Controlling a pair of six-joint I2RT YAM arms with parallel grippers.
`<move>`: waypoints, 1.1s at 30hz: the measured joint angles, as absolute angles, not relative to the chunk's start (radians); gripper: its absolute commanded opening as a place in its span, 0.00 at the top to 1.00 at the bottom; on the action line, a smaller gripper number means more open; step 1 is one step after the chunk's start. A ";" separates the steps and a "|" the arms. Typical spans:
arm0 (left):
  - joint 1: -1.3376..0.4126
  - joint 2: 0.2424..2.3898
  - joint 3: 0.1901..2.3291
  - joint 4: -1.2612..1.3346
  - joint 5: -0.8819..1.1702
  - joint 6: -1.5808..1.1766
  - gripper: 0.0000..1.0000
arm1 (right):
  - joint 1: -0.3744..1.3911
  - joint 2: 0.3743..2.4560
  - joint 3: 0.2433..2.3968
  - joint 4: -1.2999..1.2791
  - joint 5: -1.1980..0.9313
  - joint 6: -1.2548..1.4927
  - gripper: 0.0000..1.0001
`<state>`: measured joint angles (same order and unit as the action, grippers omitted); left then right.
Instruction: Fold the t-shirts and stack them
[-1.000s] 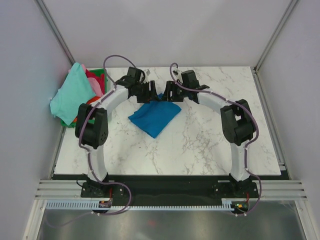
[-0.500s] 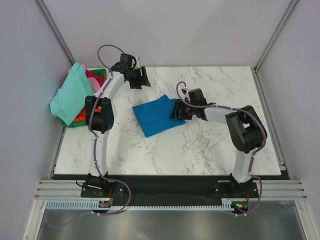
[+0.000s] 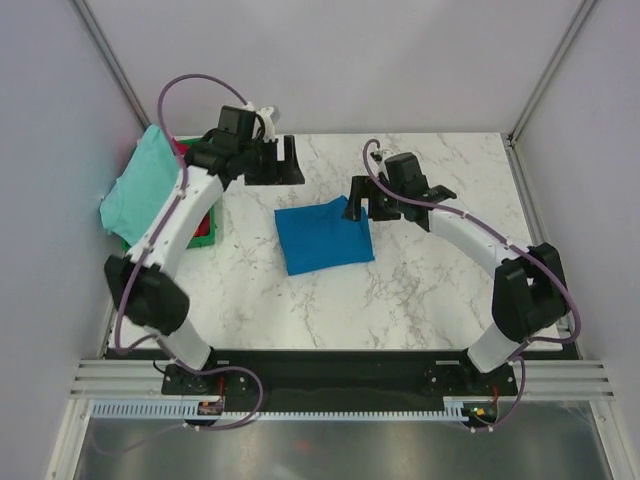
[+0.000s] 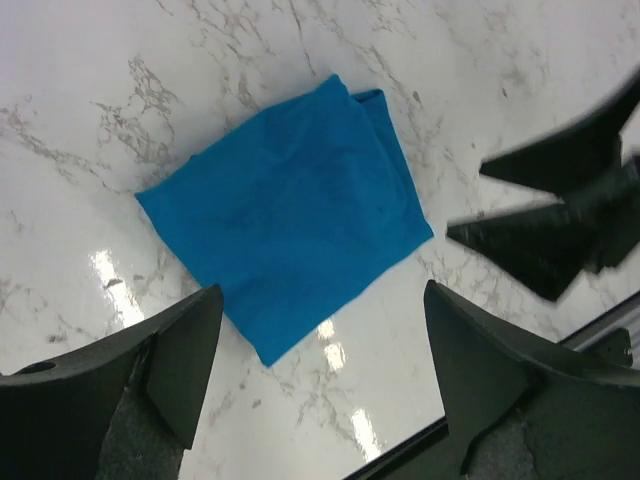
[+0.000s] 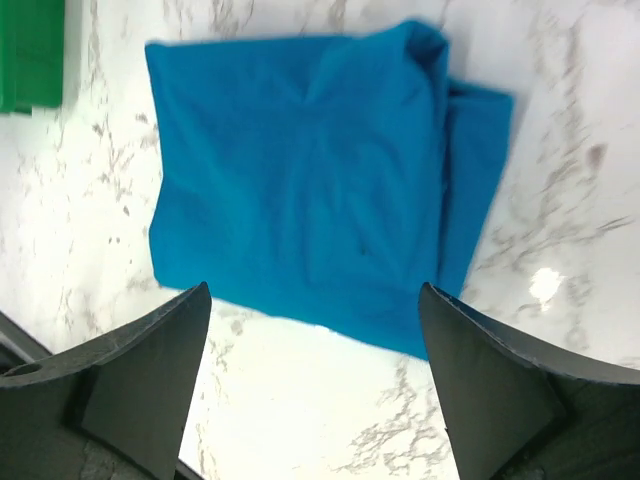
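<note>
The bright blue t-shirt (image 3: pixel 323 236) lies folded in a rough square on the marble table, with a doubled edge on its right side. It shows in the left wrist view (image 4: pixel 290 205) and the right wrist view (image 5: pixel 310 170). My left gripper (image 3: pixel 287 162) is open and empty, above the table behind and left of the shirt (image 4: pixel 320 300). My right gripper (image 3: pixel 361 206) is open and empty, held above the shirt's back right corner (image 5: pixel 315 295). A mint-green t-shirt (image 3: pixel 140 185) hangs over the basket at the left, with pink and red cloth (image 3: pixel 204 224) partly hidden under it and the left arm.
The green plastic basket (image 3: pixel 203 240) stands at the table's left edge; a corner shows in the right wrist view (image 5: pixel 30 50). The right gripper's fingers (image 4: pixel 545 235) show in the left wrist view. Grey walls close in the left, back and right.
Both grippers have left the blue shirt's far edge. The left arm swung back and left; the right gripper shifted the shirt slightly right, let go and rose. The shirt now lies squarer.
</note>
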<state>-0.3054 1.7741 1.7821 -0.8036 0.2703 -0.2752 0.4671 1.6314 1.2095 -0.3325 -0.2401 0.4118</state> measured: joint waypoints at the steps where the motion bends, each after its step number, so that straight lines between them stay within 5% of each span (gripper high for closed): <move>1: -0.321 1.693 1.733 -0.806 0.263 -0.267 0.11 | 0.456 1.632 1.240 -0.336 -0.229 0.403 0.07; 8: -0.327 1.363 1.457 -0.786 0.121 -0.220 0.11 | 0.363 1.829 1.411 -0.375 -0.184 0.361 0.08; 16: -0.340 1.348 1.249 -0.753 -0.023 -0.204 0.11 | 0.366 2.106 1.559 -0.427 -0.185 0.328 0.11; 24: -0.340 1.341 1.249 -0.723 -0.056 -0.199 0.11 | 0.395 2.143 1.579 -0.382 -0.225 0.333 0.17; 27: -0.340 1.338 1.249 -0.723 -0.060 -0.198 0.11 | 0.412 2.154 1.578 -0.358 -0.239 0.337 0.40; 28: -0.340 1.337 1.249 -0.723 -0.061 -0.198 0.11 | 0.417 2.158 1.578 -0.352 -0.240 0.338 0.59; 31: -0.350 1.328 1.249 -0.724 -0.078 -0.198 0.11 | 0.421 2.176 1.578 -0.344 -0.242 0.341 0.96; 33: -0.387 1.306 1.248 -0.736 -0.107 -0.200 0.09 | 0.413 2.181 1.581 -0.344 -0.244 0.340 1.00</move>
